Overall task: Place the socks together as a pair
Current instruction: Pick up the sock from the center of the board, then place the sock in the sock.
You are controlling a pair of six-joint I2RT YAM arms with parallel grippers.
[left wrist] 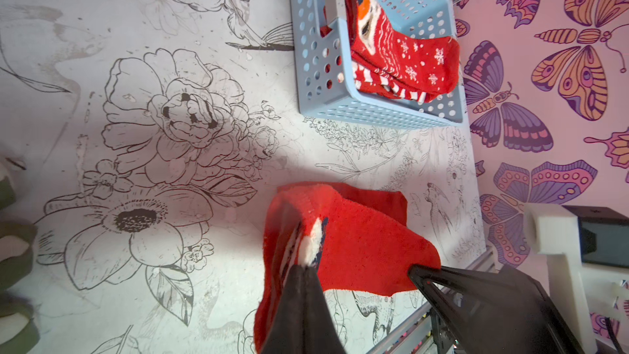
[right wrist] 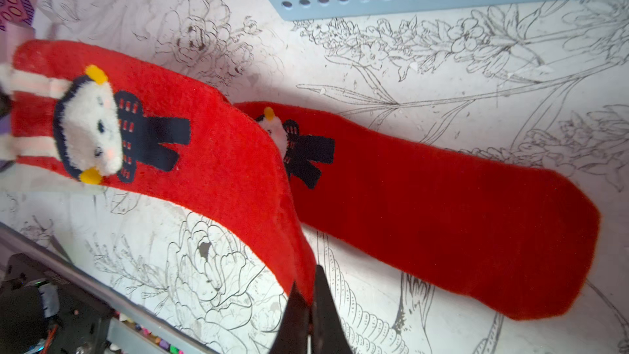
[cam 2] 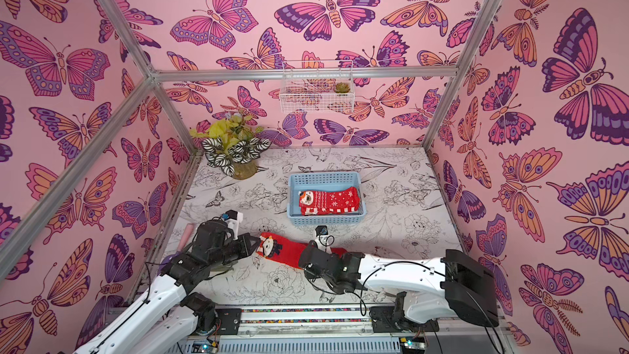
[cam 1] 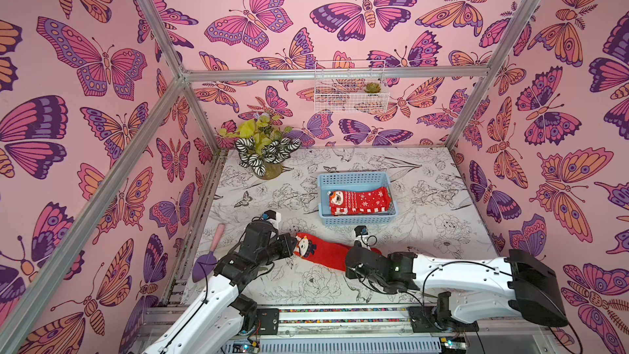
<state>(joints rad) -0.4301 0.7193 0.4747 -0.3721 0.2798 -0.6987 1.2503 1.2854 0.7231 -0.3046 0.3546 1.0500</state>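
We see both arms reaching in over the white worktop (cam 1: 425,199) printed with black line-drawn flowers, sharing one fuzzy plain red sock with a dark-blue figure and a white plush face (cam 1: 323,253). The left gripper (left wrist: 306,270) is pinched tight on the sock's cuff end, beside the white stripes and the plush face. The right gripper (right wrist: 308,297) is clamped on the opposite, toe end, with its tips pressed together through the red cloth. The sock spans the gap between them, on the near side of the basket, and in the right wrist view we see a shadow on the worktop beneath it.

A second red sock of the same pattern (right wrist: 442,216) lies flat on the worktop. In that view the held sock crosses over its cuff end and hides part of its little figure. In both top views only a sliver of it shows past the right wrist.

Behind them stands a light-blue perforated plastic basket (cam 1: 354,176). Inside it lies a red Santa-faced sock with white snowflakes (cam 1: 360,199) on top of a red-and-white striped sock (cam 1: 340,212), of which we see only the lower edge.

At the worktop's left edge lies a purple trowel with a pink handle (cam 1: 207,260).
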